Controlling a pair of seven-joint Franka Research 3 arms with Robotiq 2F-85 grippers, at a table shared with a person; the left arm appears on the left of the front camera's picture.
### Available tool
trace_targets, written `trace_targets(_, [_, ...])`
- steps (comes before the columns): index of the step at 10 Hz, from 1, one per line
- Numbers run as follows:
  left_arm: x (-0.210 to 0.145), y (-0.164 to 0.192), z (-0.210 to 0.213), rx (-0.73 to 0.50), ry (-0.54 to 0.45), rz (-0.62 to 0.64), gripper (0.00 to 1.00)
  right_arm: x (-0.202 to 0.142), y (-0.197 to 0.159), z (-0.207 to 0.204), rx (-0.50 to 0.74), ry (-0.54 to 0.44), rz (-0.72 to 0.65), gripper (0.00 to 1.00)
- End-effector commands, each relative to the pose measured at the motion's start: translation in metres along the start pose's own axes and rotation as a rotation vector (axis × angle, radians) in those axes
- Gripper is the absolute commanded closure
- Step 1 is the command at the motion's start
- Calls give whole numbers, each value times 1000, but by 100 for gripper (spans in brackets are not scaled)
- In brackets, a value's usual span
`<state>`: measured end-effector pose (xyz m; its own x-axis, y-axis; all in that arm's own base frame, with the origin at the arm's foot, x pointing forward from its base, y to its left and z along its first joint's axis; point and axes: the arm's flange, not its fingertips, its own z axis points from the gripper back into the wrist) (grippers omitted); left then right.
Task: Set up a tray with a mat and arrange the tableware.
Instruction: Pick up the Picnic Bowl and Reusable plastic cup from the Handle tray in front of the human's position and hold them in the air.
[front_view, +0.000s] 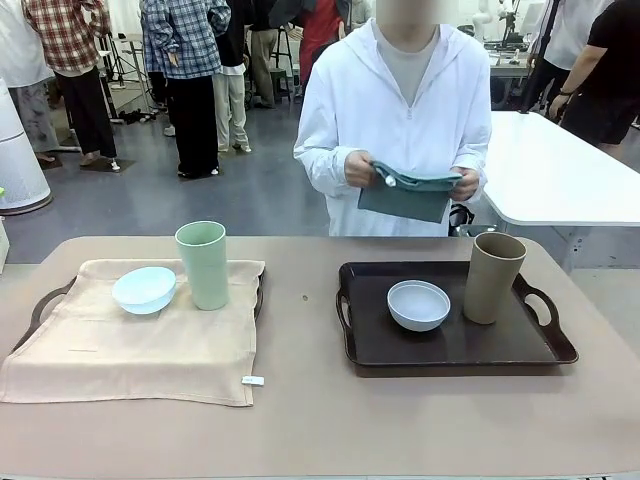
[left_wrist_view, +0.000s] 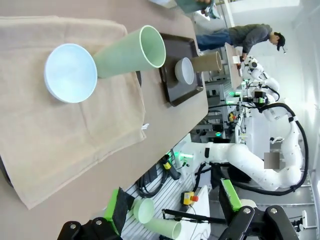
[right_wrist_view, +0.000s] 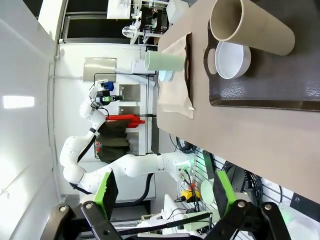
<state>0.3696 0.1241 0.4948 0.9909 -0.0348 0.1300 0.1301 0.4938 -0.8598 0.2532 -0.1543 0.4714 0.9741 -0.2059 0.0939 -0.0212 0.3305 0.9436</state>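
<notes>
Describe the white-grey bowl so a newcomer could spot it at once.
On the table's right side lies a dark brown tray with no cloth. The white-grey bowl sits near its middle, beside the tall tan-brown cup. The pale blue bowl, by contrast, sits on a beige mat.

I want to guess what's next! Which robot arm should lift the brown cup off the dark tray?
Probably the right. The tan-brown cup stands on the dark tray on the robot's right side, and the right gripper, open, looks toward it. The left gripper faces the beige mat.
</notes>
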Motion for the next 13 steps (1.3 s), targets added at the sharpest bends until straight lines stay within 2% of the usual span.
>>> trace_targets(1, [-1, -2, 2, -7, -10, -12, 3, 0, 3, 1, 23, -7, 16, 0])
trace_targets(6, [0, 0, 0, 1, 0, 0, 3, -1, 0, 1, -1, -1, -1, 0])
trace_targets(7, [9, -12, -14, 69, 40, -20, 3, 13, 1, 5, -25, 80, 127, 0])
trace_targets(8, [31, -25, -31, 89, 43, 1, 3, 31, 4, -2, -29, 101, 182, 0])
trace_targets(10, [57, -57, -64, 137, 66, 29, 3, 51, 7, -18, -190, 201, 399, 0])
trace_targets(12, [73, -96, -97, 201, 47, 21, 3, 69, 1, -26, -257, 285, 602, 0])
trace_targets(13, [77, -114, -124, 221, 49, 23, 3, 82, -4, -30, -284, 281, 655, 0])
